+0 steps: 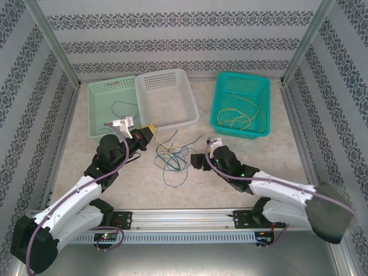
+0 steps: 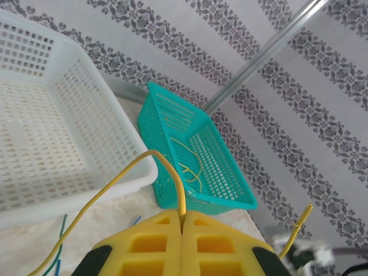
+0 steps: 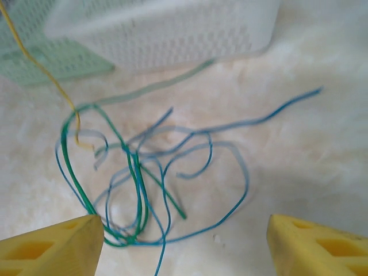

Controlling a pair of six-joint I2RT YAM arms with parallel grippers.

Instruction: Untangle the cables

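left jaws closed, yellow cable [image 2: 150, 153] seemingly pinched

Moulded, perforated plastic with a soft sheen makes up the pale green basket [image 1: 109, 86] at eleven o'clock on the counter [image 1: 270, 164], the white basket [image 1: 191, 100] at twelve and the teal basket [image 1: 217, 103] at two. The counter looks like pale mottled stone, matt. The yellow cable [image 2: 115, 183] and the blue and green cables [image 3: 138, 178] have smooth plastic sheaths. The left pincer [image 2: 181, 225] and right pincer [image 3: 183, 230] are matt yellow plastic. The walls [image 1: 172, 34] look like matt printed paper, and the corner posts [image 1: 54, 46] like brushed metal.
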